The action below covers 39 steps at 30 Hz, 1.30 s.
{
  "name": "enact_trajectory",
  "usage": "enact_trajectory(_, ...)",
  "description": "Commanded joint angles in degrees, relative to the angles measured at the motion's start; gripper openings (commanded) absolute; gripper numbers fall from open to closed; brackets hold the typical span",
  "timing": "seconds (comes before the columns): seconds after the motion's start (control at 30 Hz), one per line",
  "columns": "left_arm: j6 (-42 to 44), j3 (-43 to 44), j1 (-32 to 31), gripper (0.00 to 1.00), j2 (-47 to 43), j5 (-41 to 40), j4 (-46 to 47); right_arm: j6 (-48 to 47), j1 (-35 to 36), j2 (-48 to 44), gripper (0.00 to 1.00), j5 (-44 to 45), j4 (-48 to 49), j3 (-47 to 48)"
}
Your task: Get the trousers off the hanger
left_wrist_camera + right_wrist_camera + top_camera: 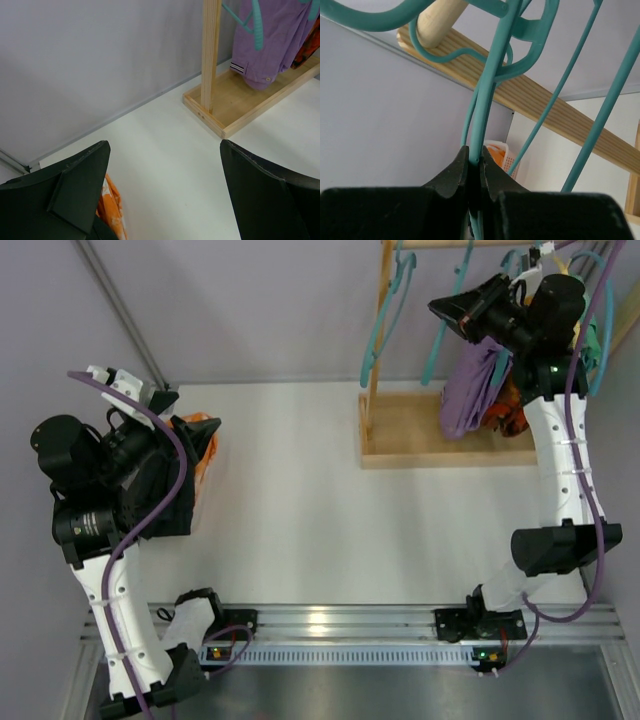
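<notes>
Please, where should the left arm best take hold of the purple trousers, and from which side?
Probably the loose lower end of the purple trousers, just above the wooden base. It hangs free there, facing the table, so the left gripper, jaws open, could come from the table side and pinch the fabric while the right gripper holds the teal hanger.

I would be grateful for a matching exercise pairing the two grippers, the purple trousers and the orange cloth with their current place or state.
Things: 1 left gripper; 2 right gripper; 3 purple trousers; 4 orange cloth.
States: A hanging on the wooden rack; B shut on a teal hanger; C open above the white table; D lying at the table's left side.
Pairs: 1-C; 2-B; 3-A; 4-D.
</notes>
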Motion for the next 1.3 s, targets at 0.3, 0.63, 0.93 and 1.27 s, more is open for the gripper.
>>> enact_trajectory(0.3,0.81,-2.4,0.03,0.98,-1.62,0.31,0.75,-5.06,6.27,5.24,0.0,4.0,3.43,4.76)
enact_trajectory(0.63,0.72,-3.89,-0.06,0.98,-2.59,0.31,0.75,-7.42,7.24,10.25,0.0,2.77,5.8,7.92)
enact_trajectory(0.93,0.81,-4.86,0.03,0.98,-3.64,-0.13,0.75,-8.57,8.03,9.38,0.19,2.33,6.33,4.51)
enact_trajectory(1.27,-3.85,-4.86,0.03,0.99,-1.36,-1.8,0.75,-12.79,8.73,-0.98,0.78,4.69,4.92,-3.49)
